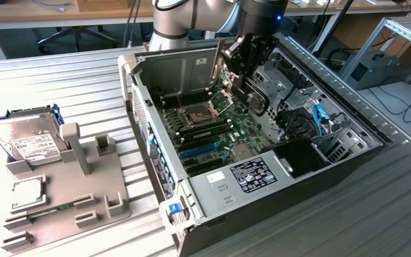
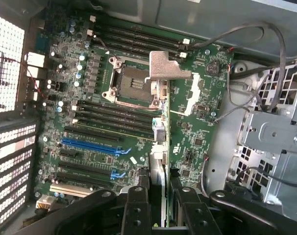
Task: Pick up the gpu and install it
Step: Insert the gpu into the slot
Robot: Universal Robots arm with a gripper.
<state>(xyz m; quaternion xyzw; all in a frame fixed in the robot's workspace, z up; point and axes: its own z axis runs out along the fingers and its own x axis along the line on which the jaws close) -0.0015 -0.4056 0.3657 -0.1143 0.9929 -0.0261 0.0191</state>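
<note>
Gpu (image 2: 166, 68) hangs edge-on in the gripper (image 2: 160, 196), whose jaws stand partly closed, pinching the card's thin body, above the board (image 2: 109, 112) inside the case (image 1: 213, 193). At the exterior view's left a drive (image 1: 27, 140) rests on the tray (image 1: 55, 187), well apart from the work. Further right, the blue slots (image 2: 89, 145) lie to one side of the card, and its edge seems to run across them rather than along them. Lowered like this, it would likely miss a slot, and the silvery bracket could strike the socket (image 2: 131, 83) just beside it. Right again, loose cables (image 2: 273, 58) near the drive cage could snag the fingers on any sideways swing. The exterior view gives the tray, the drive and how high the gripper rides over the case. The wrist view gives the card's line against the slots and socket.
</note>
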